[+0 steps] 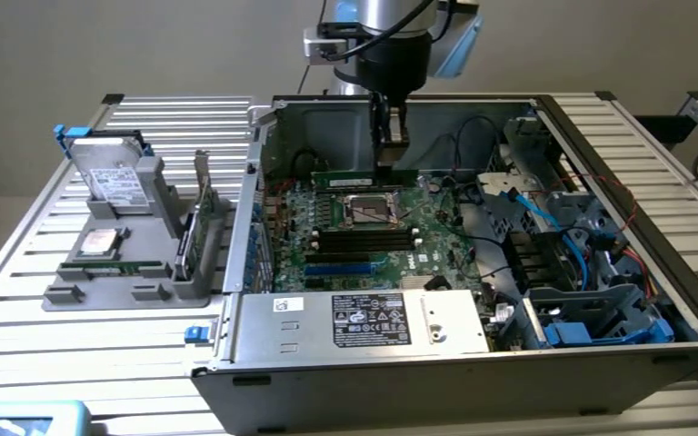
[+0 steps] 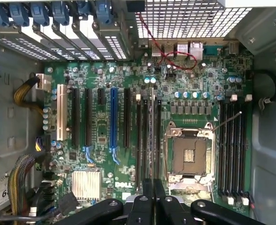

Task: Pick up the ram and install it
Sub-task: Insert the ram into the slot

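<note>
We see a slatted metal table (image 1: 34, 345) bearing an open computer case (image 1: 446, 381) lying on its side, with the green motherboard (image 1: 324, 218) exposed inside. On the exterior view's left, beside the case, a gray tray (image 1: 131, 292) holds a hard drive (image 1: 113, 177) and other spare parts.

The robot arm reaches down into the case from above. Its gripper (image 1: 388, 162) is closed on the ram (image 1: 362, 174), a narrow green stick held level by its upper edge, above the board on the near side of the open processor socket (image 1: 371, 211).

In the wrist view we see the ram (image 2: 152, 140) edge-on between the gripper (image 2: 152, 187) fingers. It hangs between the expansion slots and the processor socket (image 2: 189, 154). The four black memory slots (image 2: 231, 150) lie beyond the socket, with no stick in them.
</note>
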`<state>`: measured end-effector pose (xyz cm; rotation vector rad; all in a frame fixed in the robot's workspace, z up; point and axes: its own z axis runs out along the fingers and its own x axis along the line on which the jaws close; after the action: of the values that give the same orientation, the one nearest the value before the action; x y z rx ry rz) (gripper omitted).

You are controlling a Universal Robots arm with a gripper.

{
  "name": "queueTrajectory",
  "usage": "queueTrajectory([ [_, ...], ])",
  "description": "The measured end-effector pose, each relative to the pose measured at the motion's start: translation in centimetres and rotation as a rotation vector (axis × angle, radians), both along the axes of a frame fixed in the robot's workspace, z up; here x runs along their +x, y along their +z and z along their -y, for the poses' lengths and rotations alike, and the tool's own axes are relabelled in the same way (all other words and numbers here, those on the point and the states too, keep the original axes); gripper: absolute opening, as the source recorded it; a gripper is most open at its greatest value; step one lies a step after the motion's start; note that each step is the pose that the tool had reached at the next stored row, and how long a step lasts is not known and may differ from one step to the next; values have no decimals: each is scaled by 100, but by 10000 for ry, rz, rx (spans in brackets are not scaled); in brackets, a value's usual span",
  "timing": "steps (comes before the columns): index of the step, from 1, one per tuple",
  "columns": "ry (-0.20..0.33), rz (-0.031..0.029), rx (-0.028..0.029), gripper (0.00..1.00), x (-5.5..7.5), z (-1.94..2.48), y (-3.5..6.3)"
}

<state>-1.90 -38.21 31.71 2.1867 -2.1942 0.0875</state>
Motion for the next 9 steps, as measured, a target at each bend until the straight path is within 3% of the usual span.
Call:
queueTrajectory([
  [9, 2, 3, -3, 12, 9, 16, -162],
])
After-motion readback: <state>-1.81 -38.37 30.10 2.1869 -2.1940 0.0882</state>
